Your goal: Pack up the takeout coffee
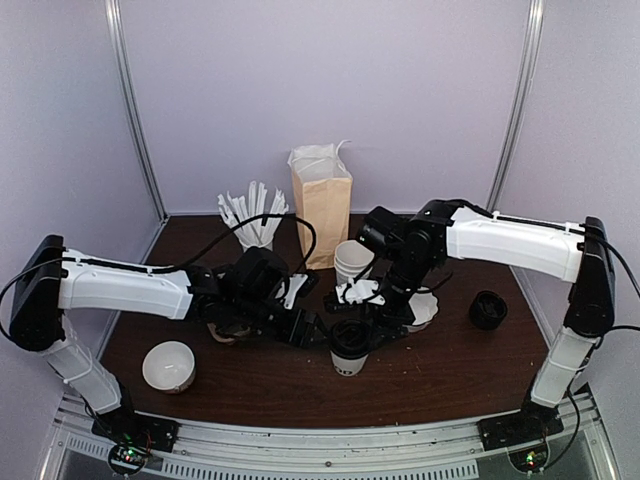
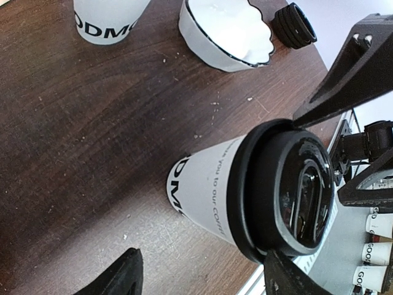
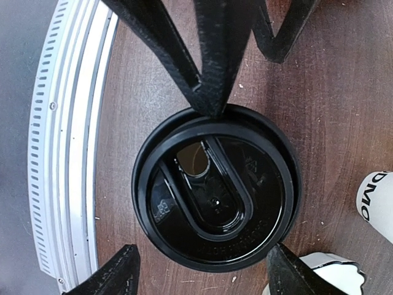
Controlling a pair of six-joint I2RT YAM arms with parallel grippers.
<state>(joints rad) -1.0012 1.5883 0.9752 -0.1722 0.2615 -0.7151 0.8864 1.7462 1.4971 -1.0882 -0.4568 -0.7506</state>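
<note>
The coffee is standing upright on the table, its long axis running vertical and its lid facing up. It is sitting near the table's middle, a little toward the near edge, where a slotted metal rail is running. The cup wall is smooth white paper with dark lettering wrapping round it. The lid is glossy black plastic, round and domed, with an off-centre drink hole. The left gripper is sitting just left of the coffee with fingers spread apart, one beside the lid; contact cannot be told. The right gripper is hanging just right of the coffee, its fingers apart at the lid's right edge without closing on it. Bare scuffed dark wood is lying open to the near and right of the coffee. On the far side things are crowding in: a scalloped white dish and a stack of cups nearby, with a tan paper bag and white sticks standing farther back. Black lids are sitting well to the right, a round white bowl well to the left.
</note>
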